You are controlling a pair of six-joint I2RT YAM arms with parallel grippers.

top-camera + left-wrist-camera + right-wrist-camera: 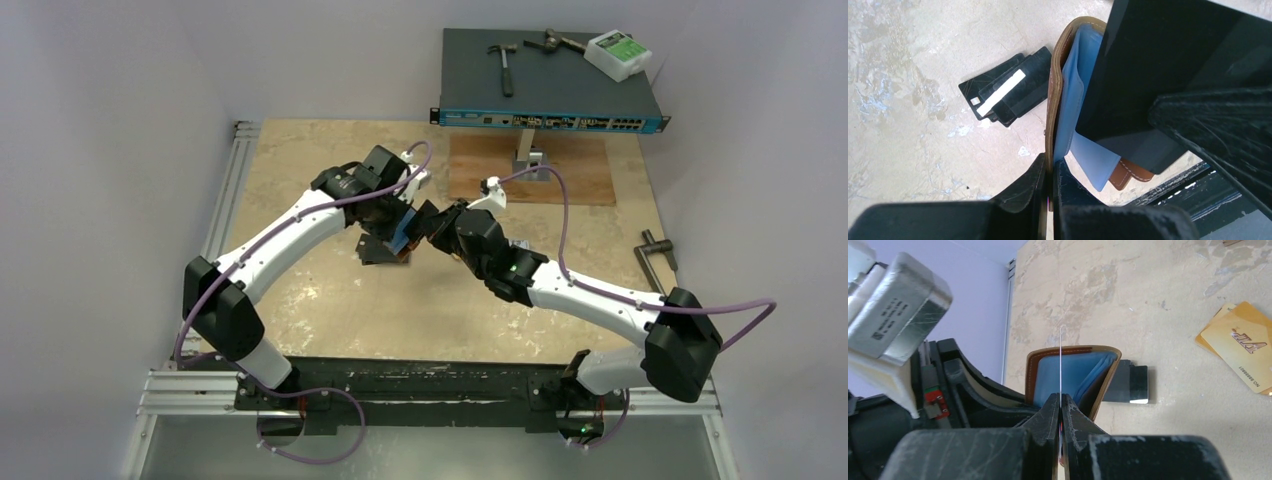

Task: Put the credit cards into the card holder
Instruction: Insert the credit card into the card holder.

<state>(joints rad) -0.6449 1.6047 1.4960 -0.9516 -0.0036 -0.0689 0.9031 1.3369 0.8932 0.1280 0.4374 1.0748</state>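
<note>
The left hand (1050, 172) is clamped tight on the brown wall of the card holder (1054, 90), which stands open over the bench (913, 65). The right hand (1060, 410) pinches a black credit card (1143, 70) against the holder's light blue inside. Loose black cards (1010, 90) lie just beside the holder, and gold cards (1235, 342) lie farther off.

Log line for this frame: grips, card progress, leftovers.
left gripper: shut on card holder, held open | right gripper: shut on black card, at holder's blue interior | table: black stack, gold cards loose
</note>
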